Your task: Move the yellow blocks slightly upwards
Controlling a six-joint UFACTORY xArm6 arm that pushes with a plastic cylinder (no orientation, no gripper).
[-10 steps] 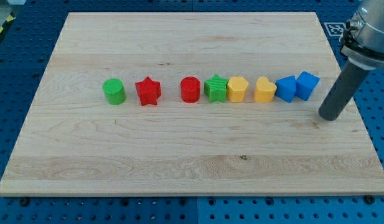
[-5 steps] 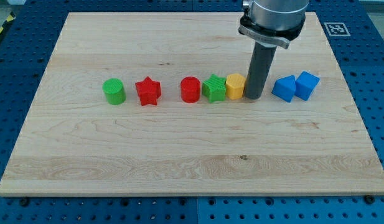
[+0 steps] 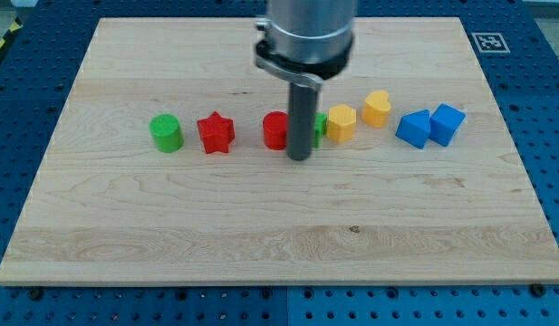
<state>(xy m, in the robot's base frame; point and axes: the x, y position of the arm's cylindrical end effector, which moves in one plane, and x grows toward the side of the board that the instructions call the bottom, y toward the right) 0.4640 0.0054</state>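
A row of blocks lies across the middle of the wooden board [image 3: 125, 226]. The yellow hexagon block [image 3: 342, 122] sits right of centre, and the yellow heart block [image 3: 377, 108] lies up and to its right, above the row's line. My tip [image 3: 300, 158] rests on the board just below the row, between the red cylinder [image 3: 276, 129] and the green star [image 3: 320, 125]. The rod hides most of the green star. The tip is left of both yellow blocks and touches neither.
A green cylinder [image 3: 167, 133] and a red star [image 3: 216, 133] lie at the row's left. Two blue blocks [image 3: 413, 129] [image 3: 447, 124] touch each other at the row's right. A fiducial marker [image 3: 488, 42] lies off the board's top right corner.
My tip has swept left from the board's right edge, past the yellow heart's spot, to below the green star. The yellow heart now lies higher than before.
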